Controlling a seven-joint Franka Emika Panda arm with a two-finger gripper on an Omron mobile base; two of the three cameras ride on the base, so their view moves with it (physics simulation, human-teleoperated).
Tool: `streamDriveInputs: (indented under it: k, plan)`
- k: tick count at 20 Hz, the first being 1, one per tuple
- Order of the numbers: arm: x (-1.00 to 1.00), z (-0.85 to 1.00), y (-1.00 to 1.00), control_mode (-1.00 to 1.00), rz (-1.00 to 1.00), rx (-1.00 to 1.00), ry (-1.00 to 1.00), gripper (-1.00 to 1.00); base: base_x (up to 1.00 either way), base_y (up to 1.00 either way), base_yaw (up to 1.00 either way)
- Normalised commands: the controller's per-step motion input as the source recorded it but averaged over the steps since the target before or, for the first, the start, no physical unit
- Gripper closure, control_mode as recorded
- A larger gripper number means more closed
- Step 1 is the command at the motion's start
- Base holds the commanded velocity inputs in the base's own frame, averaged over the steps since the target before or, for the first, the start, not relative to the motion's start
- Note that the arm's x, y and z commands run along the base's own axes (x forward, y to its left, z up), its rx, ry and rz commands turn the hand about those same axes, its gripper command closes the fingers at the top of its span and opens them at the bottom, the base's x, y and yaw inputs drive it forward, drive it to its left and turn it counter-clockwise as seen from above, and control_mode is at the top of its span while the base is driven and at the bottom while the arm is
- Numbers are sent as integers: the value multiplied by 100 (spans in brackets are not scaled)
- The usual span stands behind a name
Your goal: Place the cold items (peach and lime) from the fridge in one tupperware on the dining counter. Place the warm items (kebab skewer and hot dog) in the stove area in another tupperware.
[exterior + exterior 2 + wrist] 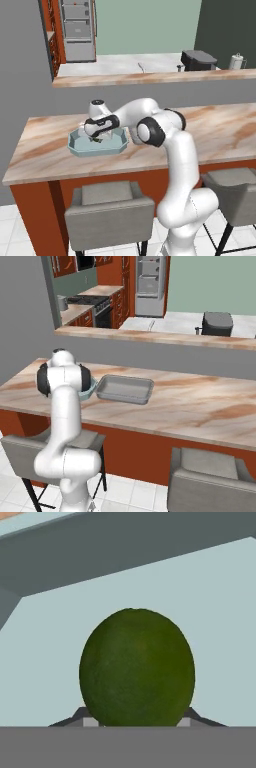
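Looking down the hand view, I've got the lime (136,668) dead center, a dark green ball sitting between the two dark fingertips (192,716) of the claw (136,719) that poke out at its lower edges. Pale blue floor of the tupperware (220,637) is all around it, with the tupperware's grey-blue wall running across the top of the frame. Whether the fingertips are actually pressing the lime or just flanking it, I can't tell, so I can't say if the claw is gripping.

From the left base view, the arm bends over to the left-center of the frame and the hand hangs low over the light blue eight-sided tupperware (80,146) on the marbled bench (220,130). A bit of dark green shows under the hand there.

Right base view has the grey rectangular tray (124,389) just right of the arm, with a sliver of the blue one beside it. Fridge (151,283) sits at the top center, stove (95,306) at upper left.
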Motion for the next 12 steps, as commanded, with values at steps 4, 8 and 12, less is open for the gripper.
streamDriveInputs:
  k: [4,8,12]
  plan:
    - [9,-33,0,-100,0,2,-2,-100,0,0,0]
    - [2,-3,0,-100,0,4,-3,-100,0,0,0]
    - [0,25,-13,-100,0,6,-4,-100,0,0,0]
